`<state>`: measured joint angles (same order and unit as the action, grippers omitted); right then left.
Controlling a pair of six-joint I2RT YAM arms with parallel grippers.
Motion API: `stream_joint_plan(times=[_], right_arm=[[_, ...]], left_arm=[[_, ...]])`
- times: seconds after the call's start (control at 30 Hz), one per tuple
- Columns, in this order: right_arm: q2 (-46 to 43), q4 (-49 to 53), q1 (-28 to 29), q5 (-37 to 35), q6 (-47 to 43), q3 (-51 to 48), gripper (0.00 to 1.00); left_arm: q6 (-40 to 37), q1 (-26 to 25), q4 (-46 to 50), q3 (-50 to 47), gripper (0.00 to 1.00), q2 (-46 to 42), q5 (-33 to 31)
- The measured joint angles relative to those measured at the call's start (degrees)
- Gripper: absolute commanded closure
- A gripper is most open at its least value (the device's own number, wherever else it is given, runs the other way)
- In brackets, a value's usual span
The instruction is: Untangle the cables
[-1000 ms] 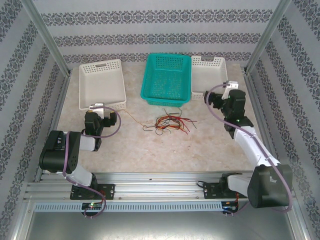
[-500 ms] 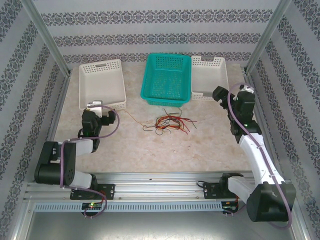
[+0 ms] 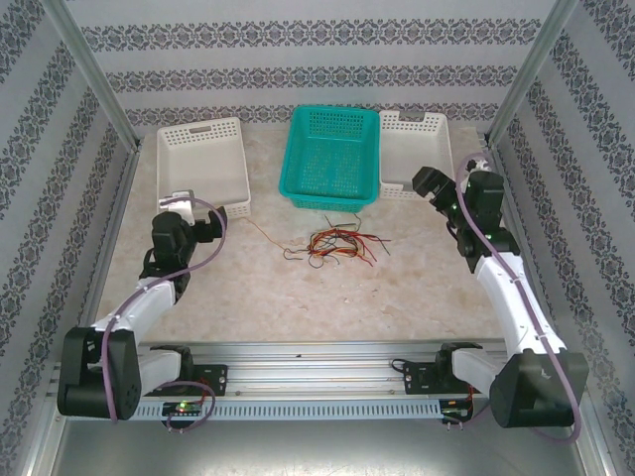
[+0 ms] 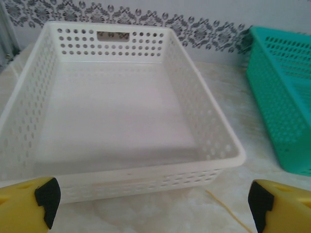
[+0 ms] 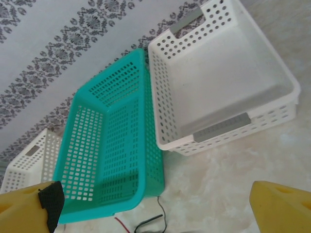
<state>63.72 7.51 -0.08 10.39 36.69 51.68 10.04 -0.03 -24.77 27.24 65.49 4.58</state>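
From the overhead camera I see both arms reaching out from the near edge of the tabletop (image 3: 298,297). My left pincer (image 3: 182,203) hovers just short of the left white basket (image 3: 198,129). In its wrist view the yellow fingers (image 4: 29,201) are spread wide with nothing between them. My right pincer (image 3: 427,183) hangs at the right side near the right white basket (image 3: 412,121). It is also fully spread and holding nothing, as its wrist view shows.

The cables (image 3: 337,243) lie in a loose heap on the bare tabletop, about midway between the two pincers and touched by neither. They are red, yellow-tan and black strands that seem to cross one another, though they are too fine from above for me to follow each one. One yellow-tan strand (image 3: 260,229) trails off leftward toward the left white basket.

Just beyond the heap sits the teal basket (image 3: 332,111), between the two white ones along the far wall. The left white basket looks empty inside.
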Motion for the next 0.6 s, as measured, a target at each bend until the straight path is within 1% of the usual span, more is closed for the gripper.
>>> stream_joint_plan(times=[0.07,0.13,0.3,0.4,0.6], right_arm=[[0.2,1.14,0.9,0.2,-0.63,1.46,0.02],[0.17,2.23,1.75,0.22,-1.11,2.49,0.02],[0.17,5.53,2.51,0.31,-2.4,3.87,0.02],[0.07,7.45,3.04,0.42,-2.64,4.04,0.02],[-0.85,11.47,5.51,0.39,-3.26,3.76,0.02]], left_arm=[[4.2,0.0,1.22,0.07,0.0,-1.25,1.03],[10.27,0.04,5.2,0.66,0.0,-2.36,1.2],[19.56,0.11,15.67,4.66,0.0,-3.02,2.25],[22.73,0.15,22.29,8.66,0.0,-3.93,2.51],[23.28,0.15,31.3,14.67,0.0,-5.62,7.37]])
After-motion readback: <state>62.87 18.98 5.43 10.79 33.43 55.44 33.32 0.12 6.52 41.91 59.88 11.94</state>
